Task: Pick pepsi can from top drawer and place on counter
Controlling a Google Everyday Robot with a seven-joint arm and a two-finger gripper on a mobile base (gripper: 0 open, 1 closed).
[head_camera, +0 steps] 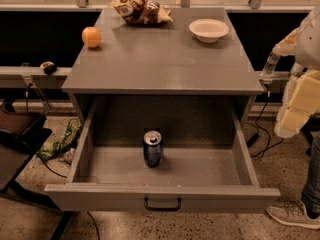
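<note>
We locate the pepsi can (153,148) upright at mid-floor of the open top drawer (100,196), well apart from both side walls and the front panel. The counter (160,64) overhangs the drawer's rear. Its near half is bare. Toward its far edge sit an orange ball (91,36), a chip bag (141,10) and a white bowl (208,30). The gripper (295,106) hangs at the frame's right edge, beside the counter; it is open.

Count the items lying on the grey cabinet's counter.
3: a round orange ball at the left edge, a crumpled snack bag at the back, and a white round bowl back right. None seems hidden. The robot's tool hangs at the right, off the flat grey counter.
</note>
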